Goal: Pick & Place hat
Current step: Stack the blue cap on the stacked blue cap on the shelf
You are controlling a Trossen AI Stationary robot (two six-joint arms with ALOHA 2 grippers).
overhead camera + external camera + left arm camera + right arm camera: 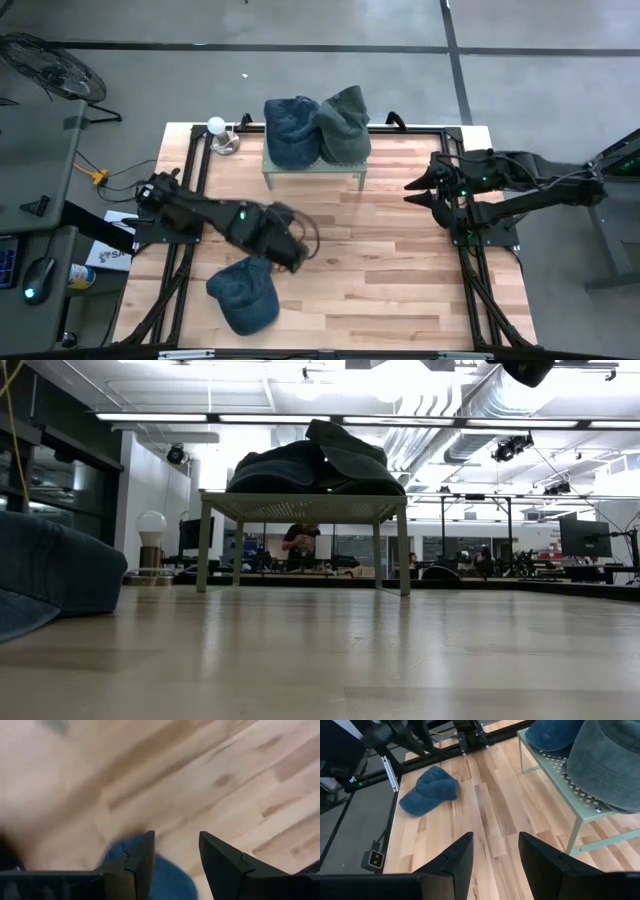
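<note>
A blue hat (243, 295) lies crown-up on the wooden table near its front left; it also shows in the low view (50, 575) and the right wrist view (430, 790). My left gripper (295, 255) hangs open in the air just beyond the hat's far right edge, pointing steeply down. In its own view the gripper (176, 837) has part of the hat (170, 880) below its fingers. My right gripper (412, 190) waits open at the table's right side, pointing toward the middle (495, 837).
A small pale green stand (312, 168) at the table's far middle carries another blue hat (290, 130) and a grey-green hat (345, 125) side by side. A white ball lamp (217, 128) stands at the far left corner. Bare wood lies between the stand and the near edge.
</note>
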